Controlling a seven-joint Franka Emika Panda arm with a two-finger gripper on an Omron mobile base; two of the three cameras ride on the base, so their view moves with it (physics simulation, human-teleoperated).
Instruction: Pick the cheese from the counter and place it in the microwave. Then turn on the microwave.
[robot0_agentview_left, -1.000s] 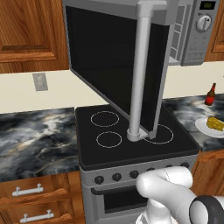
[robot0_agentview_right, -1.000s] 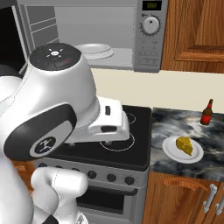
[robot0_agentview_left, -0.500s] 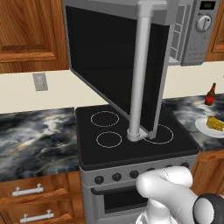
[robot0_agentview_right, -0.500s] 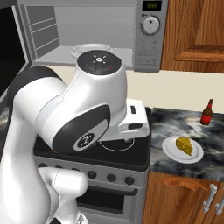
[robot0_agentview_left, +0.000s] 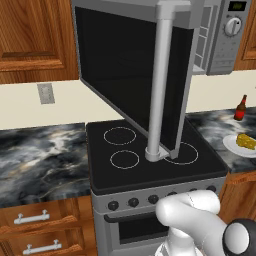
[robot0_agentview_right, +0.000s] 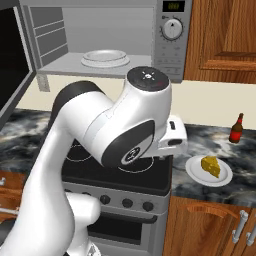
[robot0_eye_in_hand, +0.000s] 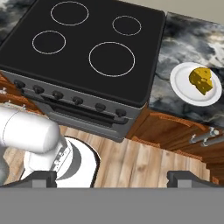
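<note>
Cheese (robot0_eye_in_hand: 201, 80) on plate (robot0_eye_in_hand: 183, 90) — microwave (robot0_agentview_right: 110, 37) open.

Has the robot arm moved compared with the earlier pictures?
Yes. In the right base view the arm has swung right, toward the white plate with the cheese.

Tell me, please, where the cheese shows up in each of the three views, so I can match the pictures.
Left base view: the cheese lies at the right edge, on the white plate.
Right base view: lower right, on that plate, right of the stovetop.
Hand view: upper right, again on the plate.
Shared landmark: the black stovetop, whose right edge borders the counter strip with the plate.
</note>
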